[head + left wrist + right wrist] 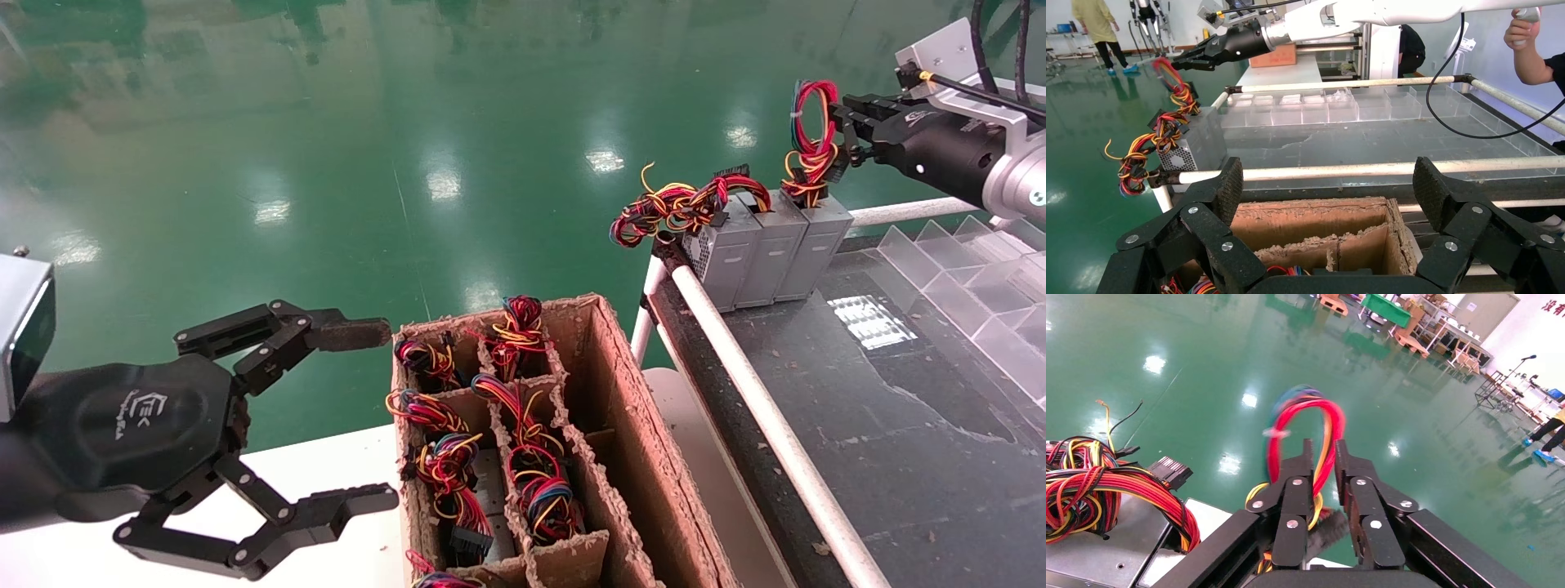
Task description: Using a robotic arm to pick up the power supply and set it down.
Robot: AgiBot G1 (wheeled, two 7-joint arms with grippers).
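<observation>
The power supply [817,245], a small silver-grey box, stands upright at the far end of the dark table [899,425], last in a row of three. Its looped wire bundle [813,122] rises above it. My right gripper [842,122] reaches in from the right at loop height. In the right wrist view, red and orange strands of the loop [1309,416] pass between the nearly closed fingers of my right gripper [1324,454]. My left gripper [384,412] hangs open beside the cardboard box, holding nothing; the left wrist view also shows the left gripper [1329,184] open.
Two more grey boxes [748,253] with a sprawling red-yellow wire tangle [678,208] stand beside the power supply. A worn cardboard box [621,392] with dividers holds several wire bundles. White rails [760,400] edge the table, and clear plastic dividers [964,269] line its right side.
</observation>
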